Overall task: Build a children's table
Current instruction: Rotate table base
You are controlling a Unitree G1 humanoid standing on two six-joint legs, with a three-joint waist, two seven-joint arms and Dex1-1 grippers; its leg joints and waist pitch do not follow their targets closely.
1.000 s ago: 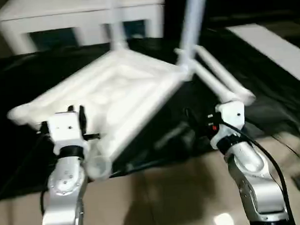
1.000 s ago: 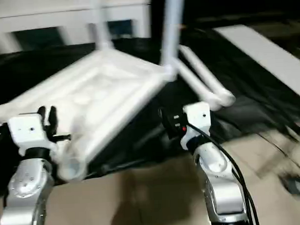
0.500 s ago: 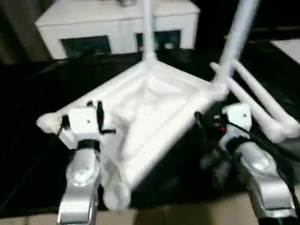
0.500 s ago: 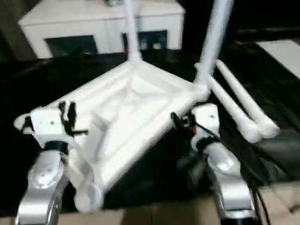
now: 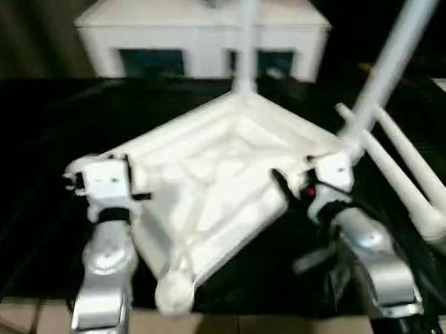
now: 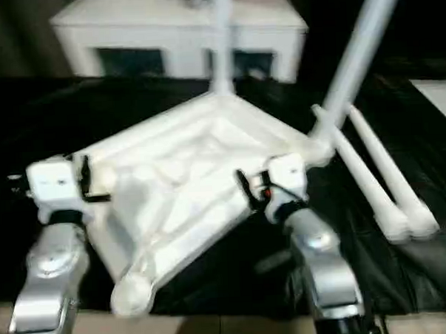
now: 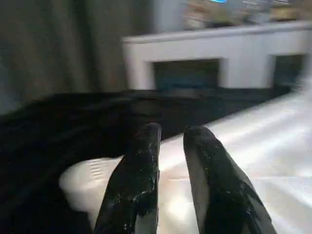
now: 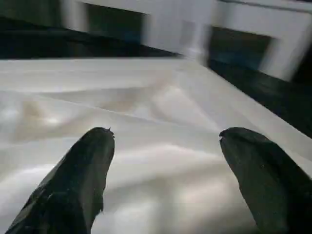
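The children's table's white tabletop [image 5: 216, 175] lies upside down on a black cloth, ribbed side up. One leg [image 5: 245, 40] stands in its far corner socket and another [image 5: 392, 56] in its right corner socket. Two loose legs [image 6: 360, 176] [image 6: 392, 178] lie side by side on the cloth to the right. My left gripper [image 7: 170, 131] hovers at the tabletop's left corner socket [image 7: 87, 178], fingers a narrow gap apart with nothing between them. My right gripper [image 8: 165, 134] is wide open over the tabletop's right front edge, holding nothing.
A white cabinet [image 5: 202, 35] with dark glass doors stands behind the black cloth [image 5: 44, 145]. A strip of tan floor [image 5: 252, 328] runs along the front. The tabletop's near corner socket [image 5: 174, 291] sticks out toward me.
The whole picture has shifted, so the camera moved. My right gripper has come from beside the loose legs' ends to the tabletop's edge. Neither gripper's opening has changed.
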